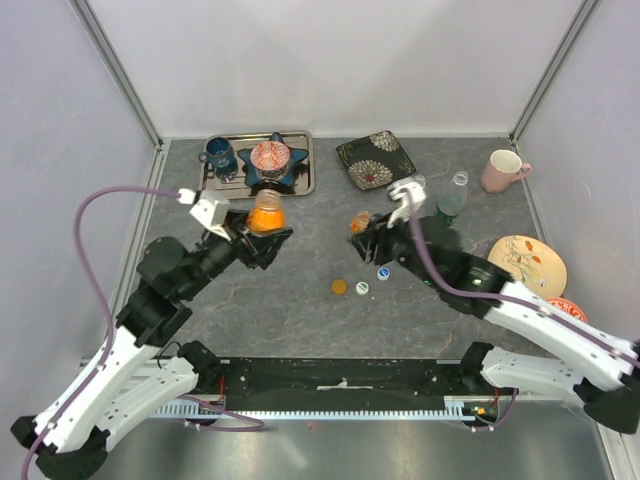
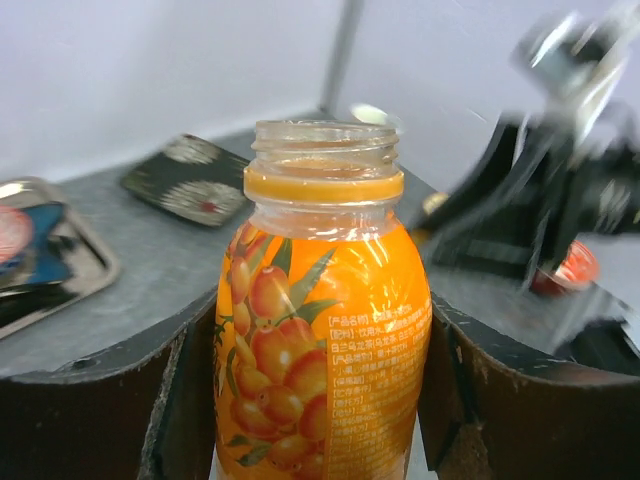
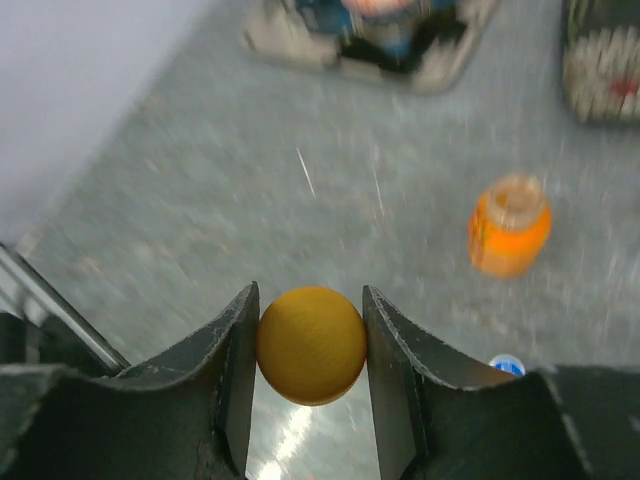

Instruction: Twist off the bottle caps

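My left gripper point(image 2: 320, 400) is shut on an orange juice bottle point(image 2: 320, 330) with a fruit label; its mouth is open, with no cap on it. In the top view the bottle point(image 1: 265, 217) is held at centre left. My right gripper point(image 3: 311, 340) is shut on a round orange cap point(image 3: 311, 345), held above the table. From above, that gripper point(image 1: 358, 238) is mid-table next to a small orange bottle point(image 1: 361, 219), which stands open-topped in the right wrist view point(image 3: 509, 225).
Loose orange point(image 1: 340, 287), green point(image 1: 362, 288) and blue point(image 1: 383, 272) caps lie mid-table. A green bottle point(image 1: 450, 205) and pink mug point(image 1: 503, 170) stand at back right. A metal tray point(image 1: 300, 180) with dishes, a black plate point(image 1: 375, 160) and a patterned plate point(image 1: 530, 262) are around.
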`<state>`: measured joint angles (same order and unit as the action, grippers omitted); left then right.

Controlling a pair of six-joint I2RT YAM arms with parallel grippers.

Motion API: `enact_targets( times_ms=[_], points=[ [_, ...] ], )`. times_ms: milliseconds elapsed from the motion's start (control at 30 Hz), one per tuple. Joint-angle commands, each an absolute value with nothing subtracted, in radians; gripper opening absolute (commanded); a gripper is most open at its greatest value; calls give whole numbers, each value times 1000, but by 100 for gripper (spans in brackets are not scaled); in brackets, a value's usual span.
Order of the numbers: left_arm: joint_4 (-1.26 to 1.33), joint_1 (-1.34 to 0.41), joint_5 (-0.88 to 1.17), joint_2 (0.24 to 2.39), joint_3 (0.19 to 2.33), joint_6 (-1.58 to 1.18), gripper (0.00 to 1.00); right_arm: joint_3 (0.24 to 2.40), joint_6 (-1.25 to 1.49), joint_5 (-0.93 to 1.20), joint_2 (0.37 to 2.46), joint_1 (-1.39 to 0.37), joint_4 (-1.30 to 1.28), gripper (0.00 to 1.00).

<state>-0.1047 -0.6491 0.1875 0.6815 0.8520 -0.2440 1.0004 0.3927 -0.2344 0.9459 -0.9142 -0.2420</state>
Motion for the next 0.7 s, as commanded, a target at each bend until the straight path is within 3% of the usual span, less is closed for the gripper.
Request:
enact_targets(
  times_ms=[0,400,667],
  points=[
    [-120,-646,-123,598,824,-172,51,910,475,-227,1095,-917,-200,0],
    [-169,-646,-158,517,776,-173,50,1038,506,-71,1678,-936,-20,0],
    [-172,-646,-160,502,764,-156,50,1103,512,-61,1821,-950,-18,4]
  ],
)
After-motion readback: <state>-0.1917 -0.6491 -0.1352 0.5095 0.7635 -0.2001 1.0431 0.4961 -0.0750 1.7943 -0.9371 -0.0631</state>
